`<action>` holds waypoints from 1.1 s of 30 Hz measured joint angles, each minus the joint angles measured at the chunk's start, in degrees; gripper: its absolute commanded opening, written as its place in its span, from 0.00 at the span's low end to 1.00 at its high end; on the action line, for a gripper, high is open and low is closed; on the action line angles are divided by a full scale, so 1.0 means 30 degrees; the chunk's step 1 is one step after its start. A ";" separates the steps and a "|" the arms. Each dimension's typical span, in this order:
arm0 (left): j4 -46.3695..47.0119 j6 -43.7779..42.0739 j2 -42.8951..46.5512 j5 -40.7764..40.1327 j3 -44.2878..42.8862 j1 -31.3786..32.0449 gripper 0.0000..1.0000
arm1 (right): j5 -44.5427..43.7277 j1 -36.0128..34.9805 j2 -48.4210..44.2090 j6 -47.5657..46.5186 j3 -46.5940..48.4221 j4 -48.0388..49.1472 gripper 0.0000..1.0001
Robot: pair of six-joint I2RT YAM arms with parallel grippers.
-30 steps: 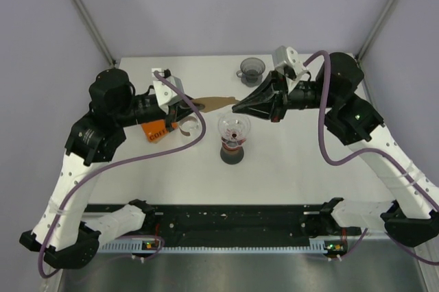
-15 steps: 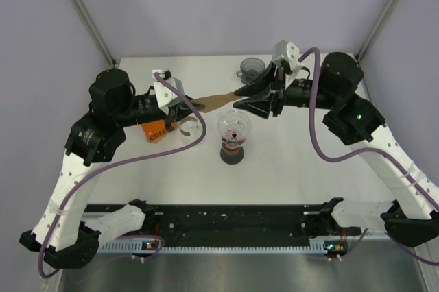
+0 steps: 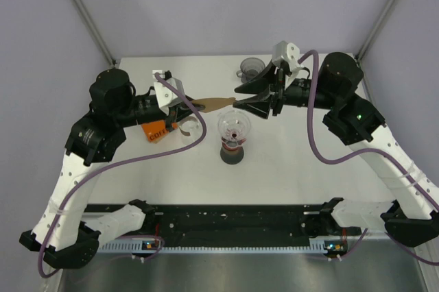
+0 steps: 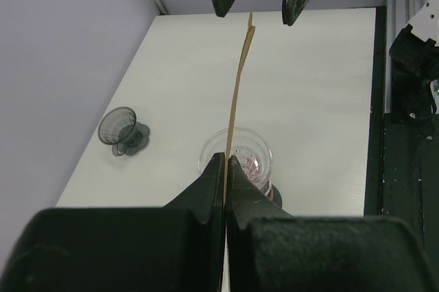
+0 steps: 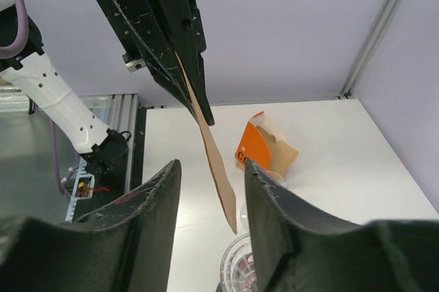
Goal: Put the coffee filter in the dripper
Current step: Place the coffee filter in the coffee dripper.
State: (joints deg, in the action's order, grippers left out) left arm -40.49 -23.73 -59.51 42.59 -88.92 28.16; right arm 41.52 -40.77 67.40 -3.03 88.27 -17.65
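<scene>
**Top external view: filter pinched by the left arm, right jaws apart around its tip**

From above, the two arms meet over the far half of the white table (image 3: pixel 309 162). The left gripper (image 3: pixel 194 105) is clamped tight on one end of the coffee filter (image 3: pixel 216 103), a flat brown paper held edge-on. It stretches out sideways in the air toward the other arm.

The right gripper (image 3: pixel 239 98) has its jaws parted, one finger on each side of the filter's far tip. Its own wrist camera shows the paper hanging down between the two dark fingers with a gap on both sides, so it has no grip on it. The left wrist camera agrees: the thin brown strip runs away from the closed fingers, and its end sits between the two black tips at the top of the picture without touching either.

The dripper (image 3: pixel 234 127), a clear ribbed glass cone on a dark base, stands upright on the table just nearer the arm bases than the filter. The paper is up in the air above and slightly behind it, not inside it.

An orange carton (image 3: pixel 156 131) with its flap open sits beside the left arm. A small dark funnel (image 3: pixel 252 67) stands near the far edge, behind the right gripper.
</scene>
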 measured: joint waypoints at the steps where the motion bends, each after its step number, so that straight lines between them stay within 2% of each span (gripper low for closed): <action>1: 0.0000 0.0000 0.0000 0.0000 -0.0007 0.0007 0.00 | 0.0058 0.0000 0.0000 -0.0095 0.0000 0.0000 0.28; 6: 0.0000 0.0000 0.0000 0.0000 -0.0007 0.0007 0.00 | 0.1078 0.0000 0.0000 -0.0328 0.0000 0.0007 0.15; 12: -0.0007 0.0000 -0.0007 -0.0007 -0.0022 0.0007 0.00 | 0.2433 0.0000 0.0000 -0.0321 0.0000 0.0015 0.11; 18: -0.0029 0.0000 -0.0044 -0.0007 -0.0182 0.0007 0.00 | 0.3045 0.0000 0.0000 -0.0306 0.0000 0.0015 0.17; 33: -0.0015 0.0007 -0.0146 0.0000 -0.0306 0.0007 0.00 | 0.1683 0.0000 0.0073 -0.0102 -0.0328 0.0590 0.17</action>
State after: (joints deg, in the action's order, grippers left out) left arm -40.53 -23.70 -59.94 42.59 -89.84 28.18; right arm 46.57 -40.77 67.61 -3.33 87.29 -15.88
